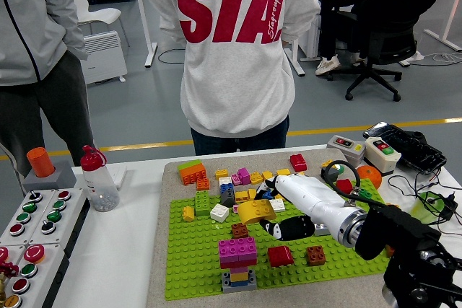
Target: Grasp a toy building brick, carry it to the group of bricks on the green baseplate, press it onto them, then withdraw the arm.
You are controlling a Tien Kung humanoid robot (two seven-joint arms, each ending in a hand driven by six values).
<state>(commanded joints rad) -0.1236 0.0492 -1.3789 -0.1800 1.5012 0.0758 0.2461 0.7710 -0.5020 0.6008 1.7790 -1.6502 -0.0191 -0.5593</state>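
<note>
Fingers [273,227] on the right hand [278,216] are curled around a yellow curved brick [253,210], so the brick is held, though the black fingers blur together and I cannot tell how tight the hold is. The brick hangs over the green baseplate [198,268], just behind the small brown brick [240,229]. The pink and purple stack [238,259] stands a little nearer to us. I think the arm carries the brick low and flat so its bottom can meet the bumps and press down. It looks like the carry step, with the press not yet done.

Loose bricks sit in a row along the far side of the baseplate, and a red brick [280,255] and a dark red one [315,254] lie in the middle. A clear bottle with a red cap [97,179] stands on the counter [115,250] to the left, and I cannot see anything inside it. An orange cup [40,161] stands further left. A person in a grey top [234,55] stands behind.
</note>
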